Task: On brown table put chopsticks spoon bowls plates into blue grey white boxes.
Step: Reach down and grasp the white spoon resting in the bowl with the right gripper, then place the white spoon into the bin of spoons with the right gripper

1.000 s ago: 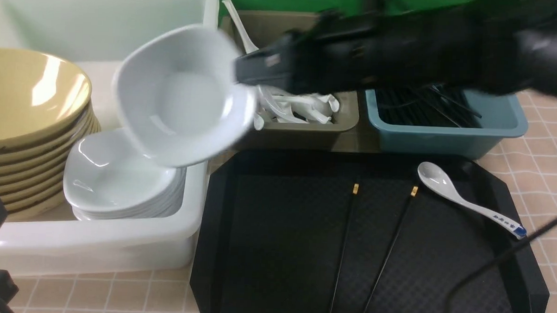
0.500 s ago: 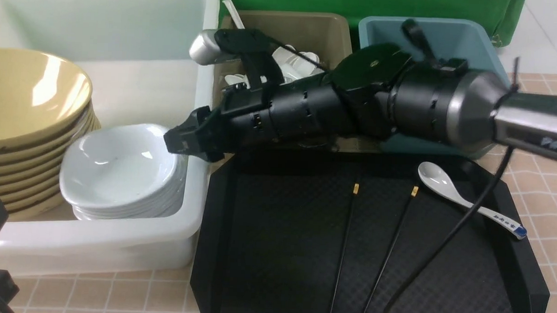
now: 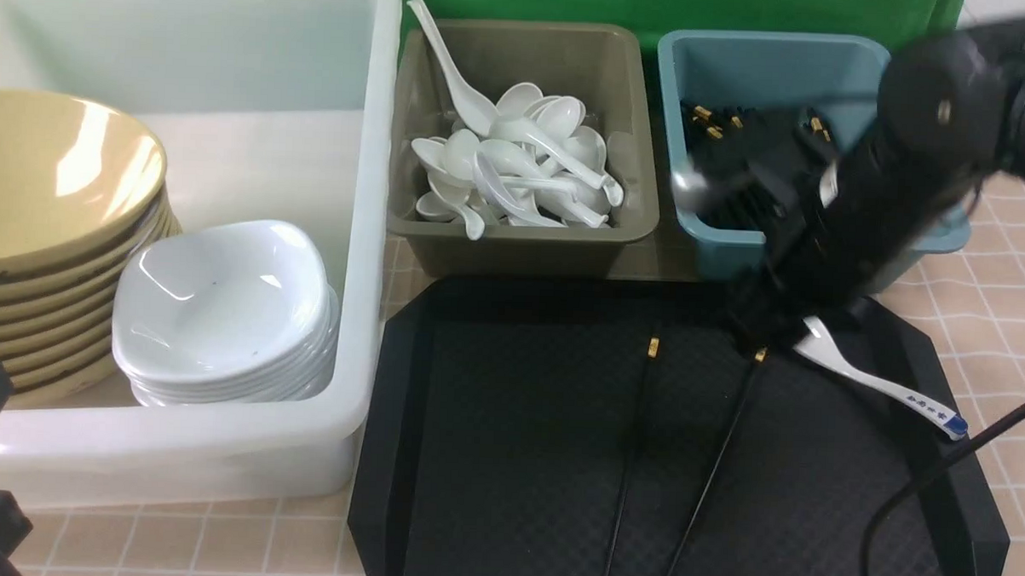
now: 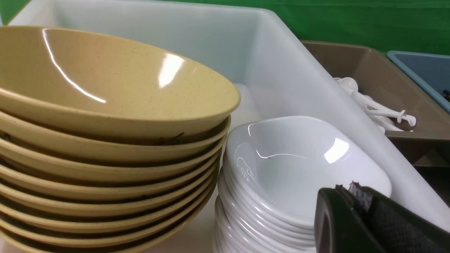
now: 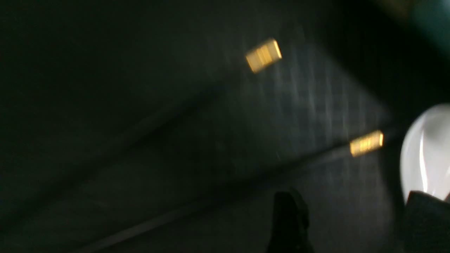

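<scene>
so the right arm (image 3: 891,190) covers half the spoon (image 3: 888,388) and some of the blue box (image 3: 768,58). The right gripper (image 5: 355,222) has its fingers apart over the tray (image 3: 508,424) (left gripper (image 4: 365,218) is pinched closed). The tub (image 3: 371,198) holds bowls (image 3: 48,169) and plates (image 3: 213,303).

The bowls (image 3: 56,161) are gleaming in a glossy, finely speckled tan glaze, while the plates (image 3: 213,303) and the spoon (image 3: 892,391) are shining glossy white. The white tub (image 3: 174,455) is looking like smooth translucent plastic; the olive-grey box (image 3: 522,254) and teal-blue box (image 3: 767,67) are showing duller plastic. The tray (image 3: 517,407) is presenting matt black embossing, the brown table (image 3: 988,339) is wearing printed cloth, and the chopsticks (image 3: 630,463) are carrying bright gold bands on black. The pad (image 4: 386,225) on the left gripper (image 4: 346,189) is looking rough and woven.
</scene>
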Controlling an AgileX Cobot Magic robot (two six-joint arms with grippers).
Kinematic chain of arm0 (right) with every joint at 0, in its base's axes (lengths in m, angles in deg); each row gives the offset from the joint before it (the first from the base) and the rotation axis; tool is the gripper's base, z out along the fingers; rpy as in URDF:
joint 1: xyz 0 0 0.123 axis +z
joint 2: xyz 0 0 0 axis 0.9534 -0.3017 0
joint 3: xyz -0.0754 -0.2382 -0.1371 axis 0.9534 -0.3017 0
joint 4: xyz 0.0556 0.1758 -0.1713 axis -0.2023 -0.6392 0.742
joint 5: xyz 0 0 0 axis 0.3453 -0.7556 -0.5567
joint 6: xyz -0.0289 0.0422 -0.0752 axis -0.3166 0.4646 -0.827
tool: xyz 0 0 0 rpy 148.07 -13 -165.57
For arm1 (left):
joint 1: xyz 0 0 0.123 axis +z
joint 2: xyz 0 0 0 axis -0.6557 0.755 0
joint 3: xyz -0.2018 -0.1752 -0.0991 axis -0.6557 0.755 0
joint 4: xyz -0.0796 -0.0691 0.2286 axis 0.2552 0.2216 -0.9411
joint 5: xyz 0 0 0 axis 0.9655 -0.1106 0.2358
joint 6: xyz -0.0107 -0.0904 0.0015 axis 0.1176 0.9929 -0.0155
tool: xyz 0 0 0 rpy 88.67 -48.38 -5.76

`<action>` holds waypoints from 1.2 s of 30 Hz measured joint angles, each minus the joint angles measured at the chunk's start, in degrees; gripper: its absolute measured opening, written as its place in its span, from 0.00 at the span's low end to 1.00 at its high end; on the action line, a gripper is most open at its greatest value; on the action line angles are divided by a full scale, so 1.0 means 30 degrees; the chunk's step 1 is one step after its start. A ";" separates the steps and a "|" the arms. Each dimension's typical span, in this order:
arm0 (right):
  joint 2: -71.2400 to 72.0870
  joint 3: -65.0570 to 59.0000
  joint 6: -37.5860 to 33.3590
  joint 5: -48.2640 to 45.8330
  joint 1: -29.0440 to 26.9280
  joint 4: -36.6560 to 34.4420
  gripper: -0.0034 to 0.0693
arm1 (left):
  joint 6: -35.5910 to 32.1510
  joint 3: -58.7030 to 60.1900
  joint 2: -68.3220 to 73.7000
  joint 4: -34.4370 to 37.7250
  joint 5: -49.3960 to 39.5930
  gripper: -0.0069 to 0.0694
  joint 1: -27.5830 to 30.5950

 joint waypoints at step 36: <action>-0.1425 0.4931 -1.1884 0.8899 0.0120 -1.5459 0.23 | 0.0000 0.1014 0.0000 -0.0074 0.1874 0.10 0.0000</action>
